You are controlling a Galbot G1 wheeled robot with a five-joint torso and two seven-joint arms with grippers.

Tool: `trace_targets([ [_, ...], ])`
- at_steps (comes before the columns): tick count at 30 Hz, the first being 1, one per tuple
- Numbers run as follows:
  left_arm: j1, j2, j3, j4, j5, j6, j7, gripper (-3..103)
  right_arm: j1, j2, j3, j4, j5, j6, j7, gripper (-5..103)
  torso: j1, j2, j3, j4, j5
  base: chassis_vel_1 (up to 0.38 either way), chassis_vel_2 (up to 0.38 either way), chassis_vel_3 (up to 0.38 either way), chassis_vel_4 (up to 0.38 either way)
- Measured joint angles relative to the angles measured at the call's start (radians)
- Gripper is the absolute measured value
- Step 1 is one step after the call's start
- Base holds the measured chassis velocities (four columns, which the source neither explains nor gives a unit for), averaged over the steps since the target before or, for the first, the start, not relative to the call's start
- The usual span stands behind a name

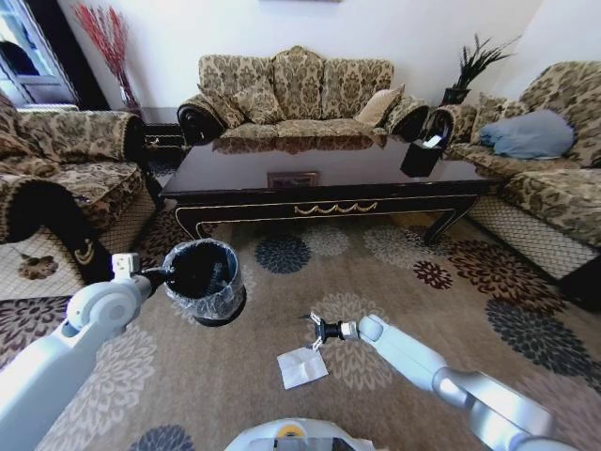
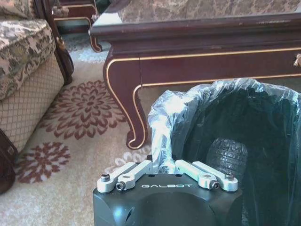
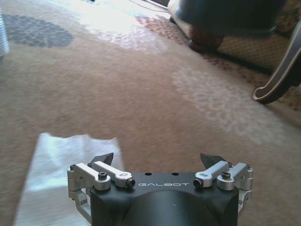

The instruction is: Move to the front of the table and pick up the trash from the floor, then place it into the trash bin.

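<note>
Your left gripper (image 1: pixel 167 275) holds the bin (image 1: pixel 207 280) by the near left part of its rim, and the bin sits over the floral carpet (image 1: pixel 394 282) in front of the coffee table, toward its left end. In your left wrist view the jaws of that gripper (image 2: pixel 162 165) are clamped together on a bunched fold of the liner (image 2: pixel 164 122) at the rim of the bin (image 2: pixel 263 141); the dark inside of the bin opens just past them. Behind it you see the coffee table's (image 2: pixel 197 47) gold-lined front rail and a curved leg (image 2: pixel 127 99).

Your right gripper (image 1: pixel 313 330) hangs low over the carpet, right of the bin and well apart from it. Its jaws stand apart with nothing between them; the right wrist view shows the two dark fingertips (image 3: pixel 104 158) spread wide over the carpet (image 3: pixel 141 94).

The paper (image 1: pixel 302 367) lies flat on the carpet just beside the right gripper, a little nearer to you and slightly to its left. In the right wrist view the paper (image 3: pixel 51 174) lies under the gripper (image 3: pixel 157 160), off toward one fingertip rather than centred between the two. The tips do not touch it.

A small dark box (image 1: pixel 422 156) with white tissue stands on the coffee table near its right end. Sofas (image 1: pixel 296 89) ring the coffee table on three sides.
</note>
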Motion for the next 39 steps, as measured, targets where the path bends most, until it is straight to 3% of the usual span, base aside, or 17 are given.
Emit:
trace_targets([
  [14, 0.021, -0.015, -0.005, 0.015, 0.027, 0.001, 0.030, 3, -0.005, 0.017, -0.084, -0.091, 0.053, -0.029, -0.017, 100, 0.000, 0.000, 0.000, 0.0001, -0.0004, 0.000, 0.000, 0.000, 0.000],
  [22, 0.015, -0.012, 0.010, 0.027, 0.039, 0.001, 0.037, 3, 0.001, 0.061, -0.075, -0.164, 0.079, -0.045, -0.146, 100, 0.000, 0.000, 0.000, 0.0003, -0.0001, 0.000, 0.000, 0.000, 0.000],
  [29, 0.025, -0.016, 0.014, 0.027, 0.057, 0.000, 0.042, 3, 0.001, 0.073, -0.069, -0.186, 0.064, -0.038, -0.142, 103, 0.000, 0.000, 0.000, 0.0002, -0.0002, 0.000, 0.000, 0.000, 0.000],
  [31, 0.026, -0.017, 0.014, 0.027, 0.058, 0.001, 0.043, 3, 0.001, 0.074, -0.068, -0.186, 0.064, -0.038, -0.142, 100, 0.000, 0.000, 0.000, 0.0002, -0.0002, 0.000, 0.000, 0.000, 0.000],
  [35, 0.030, -0.019, 0.014, 0.027, 0.065, 0.000, 0.044, 3, 0.000, 0.072, -0.064, -0.185, 0.063, -0.037, -0.143, 79, 0.000, 0.000, 0.000, 0.0001, -0.0002, 0.000, 0.000, 0.000, 0.000],
  [37, 0.030, -0.019, 0.015, 0.027, 0.066, 0.000, 0.044, 3, 0.000, 0.072, -0.063, -0.184, 0.063, -0.037, -0.144, 79, 0.000, 0.000, 0.000, 0.0001, -0.0002, 0.000, 0.000, 0.000, 0.000],
  [39, 0.032, -0.019, 0.015, 0.026, 0.069, 0.000, 0.044, 3, -0.003, 0.068, -0.060, -0.182, 0.062, -0.035, -0.148, 68, 0.000, 0.000, 0.000, 0.0002, -0.0002, 0.000, 0.000, 0.000, 0.000],
])
